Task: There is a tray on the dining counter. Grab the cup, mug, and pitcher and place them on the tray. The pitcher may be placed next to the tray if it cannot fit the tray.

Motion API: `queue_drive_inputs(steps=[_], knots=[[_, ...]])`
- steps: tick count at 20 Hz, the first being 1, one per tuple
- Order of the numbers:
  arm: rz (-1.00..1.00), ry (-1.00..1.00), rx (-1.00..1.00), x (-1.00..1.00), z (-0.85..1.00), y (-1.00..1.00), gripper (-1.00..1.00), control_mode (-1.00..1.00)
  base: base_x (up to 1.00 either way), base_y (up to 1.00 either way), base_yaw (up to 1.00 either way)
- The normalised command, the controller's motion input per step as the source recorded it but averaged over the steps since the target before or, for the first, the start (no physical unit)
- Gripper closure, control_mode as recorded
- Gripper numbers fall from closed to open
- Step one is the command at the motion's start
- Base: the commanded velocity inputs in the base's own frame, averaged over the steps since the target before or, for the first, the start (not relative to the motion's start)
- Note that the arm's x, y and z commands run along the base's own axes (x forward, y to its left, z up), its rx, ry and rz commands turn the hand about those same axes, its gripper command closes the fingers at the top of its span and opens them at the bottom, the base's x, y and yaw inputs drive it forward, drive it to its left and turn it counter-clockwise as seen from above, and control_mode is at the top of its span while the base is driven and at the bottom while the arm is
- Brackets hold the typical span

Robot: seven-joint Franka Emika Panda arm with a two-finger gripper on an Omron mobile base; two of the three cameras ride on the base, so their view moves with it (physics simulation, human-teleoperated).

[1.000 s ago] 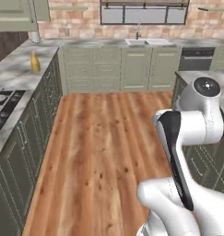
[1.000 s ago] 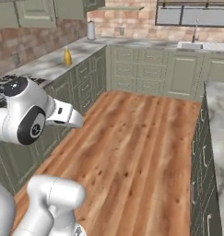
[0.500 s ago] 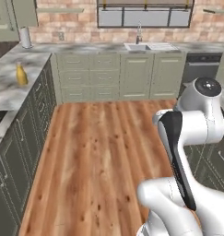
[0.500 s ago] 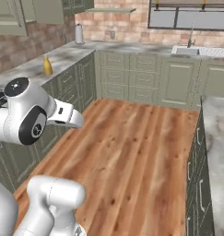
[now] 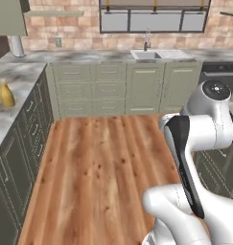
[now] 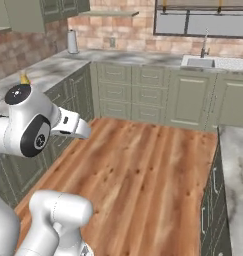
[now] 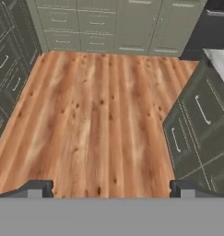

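The mustard-tan pitcher (image 5: 6, 94) stands upright on the marbled wall counter at the far left. In the right base view its top (image 6: 25, 79) peeks out behind my arm's upper joint. My gripper (image 7: 112, 189) is open with nothing between its fingertips (image 7: 39, 188). It hangs over the wooden floor, far from the pitcher. The tray, the cup, the mug and the dining counter are out of view.
Grey-green cabinets run along the left and back walls, with a sink (image 5: 146, 54) and a paper towel roll (image 5: 16, 46) on the back counter. A cabinet block (image 7: 196, 120) with a marbled top (image 6: 238, 165) stands to the right. Wooden floor (image 5: 103, 162) lies between.
The base has moved, so the whole scene has shifted: the stove has left the view, and the back wall and sink are closer. The arm holds the same pose, gripper still open.
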Motion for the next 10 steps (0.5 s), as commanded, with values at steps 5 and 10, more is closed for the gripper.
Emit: queue_drive_inputs(steps=[5, 10], knots=[[0.0, 0.0, 0.0, 0.0, 0.0, 0.0, -1.0, 1.0, 1.0, -0.22, 0.0], [0.0, 0.0, 0.0, 0.0, 0.0, 0.0, -1.0, 1.0, 1.0, -0.28, 0.07]])
